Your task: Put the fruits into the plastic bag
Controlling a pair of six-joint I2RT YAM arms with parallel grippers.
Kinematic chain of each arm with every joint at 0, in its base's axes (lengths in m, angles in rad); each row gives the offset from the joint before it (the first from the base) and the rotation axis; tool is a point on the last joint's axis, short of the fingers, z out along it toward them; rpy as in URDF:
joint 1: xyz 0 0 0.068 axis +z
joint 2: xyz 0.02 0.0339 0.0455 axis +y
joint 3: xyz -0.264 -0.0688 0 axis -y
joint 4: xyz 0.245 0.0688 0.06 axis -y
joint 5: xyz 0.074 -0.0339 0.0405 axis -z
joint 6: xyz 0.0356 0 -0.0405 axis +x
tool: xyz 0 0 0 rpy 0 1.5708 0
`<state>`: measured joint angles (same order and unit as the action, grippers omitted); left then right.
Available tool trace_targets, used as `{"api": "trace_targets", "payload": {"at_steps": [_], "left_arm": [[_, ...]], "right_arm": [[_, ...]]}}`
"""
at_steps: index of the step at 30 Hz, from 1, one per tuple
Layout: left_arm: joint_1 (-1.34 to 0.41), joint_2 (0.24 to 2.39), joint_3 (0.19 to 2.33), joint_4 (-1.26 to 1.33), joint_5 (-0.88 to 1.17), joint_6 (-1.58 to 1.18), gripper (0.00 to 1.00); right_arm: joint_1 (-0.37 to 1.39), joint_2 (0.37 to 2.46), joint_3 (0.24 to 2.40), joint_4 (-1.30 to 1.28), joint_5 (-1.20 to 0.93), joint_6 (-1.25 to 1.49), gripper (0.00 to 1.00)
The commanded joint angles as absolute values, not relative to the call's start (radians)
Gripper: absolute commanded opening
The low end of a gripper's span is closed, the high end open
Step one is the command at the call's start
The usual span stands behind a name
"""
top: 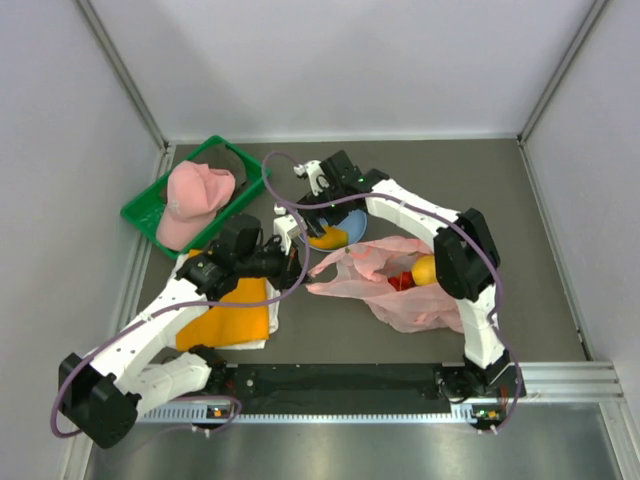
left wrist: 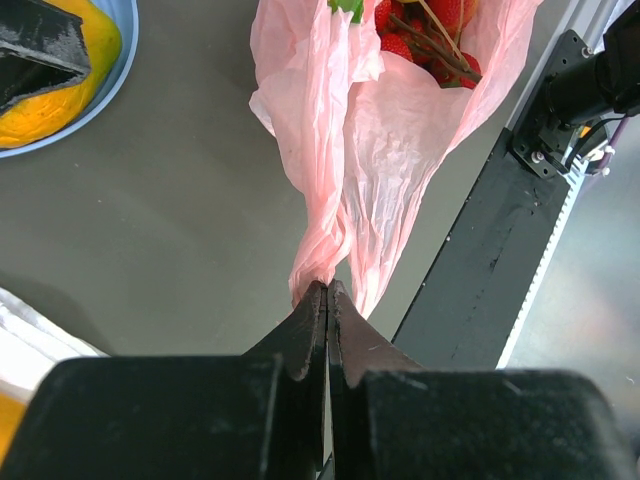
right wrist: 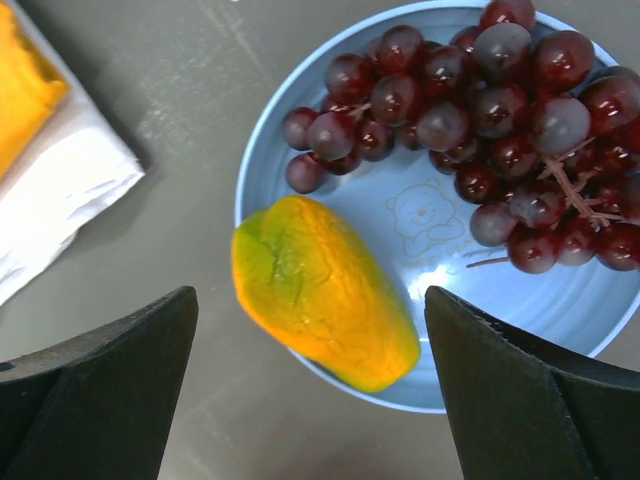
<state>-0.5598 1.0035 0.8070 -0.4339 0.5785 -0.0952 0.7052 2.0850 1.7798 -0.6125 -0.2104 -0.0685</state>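
Grey surface [top: 560,200] below. Clenched left claw [left wrist: 326,290] pinching edge of crinkly pink plastic bag [left wrist: 390,130]; released right claw [right wrist: 310,300] directly over orange-yellow mango [right wrist: 320,285] on light blue round plate [right wrist: 420,250]. Descend, straddling its narrow width.

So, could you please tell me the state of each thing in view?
left end effector: shut on plastic bag edge
right end effector: open, over mango
plastic bag: pinched, holding red fruits
mango: on plate, unbagged
grapes: on plate, unbagged
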Motion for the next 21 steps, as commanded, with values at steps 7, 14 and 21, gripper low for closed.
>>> {"api": "trace_targets", "payload": {"at_steps": [7, 14, 21], "left_arm": [[-0.561, 0.985, 0.802, -0.416, 0.592, -0.095, 0.00], [-0.563, 0.985, 0.802, -0.416, 0.595, -0.095, 0.00], [-0.561, 0.983, 0.804, -0.414, 0.594, -0.095, 0.00]], "right_arm": [[0.730, 2.092, 1.723, -0.543, -0.134, -0.084, 0.86], [0.741, 2.069, 1.675, -0.526, -0.152, -0.078, 0.86], [0.752, 2.080, 1.689, -0.580, -0.150, -0.080, 0.85]]}}
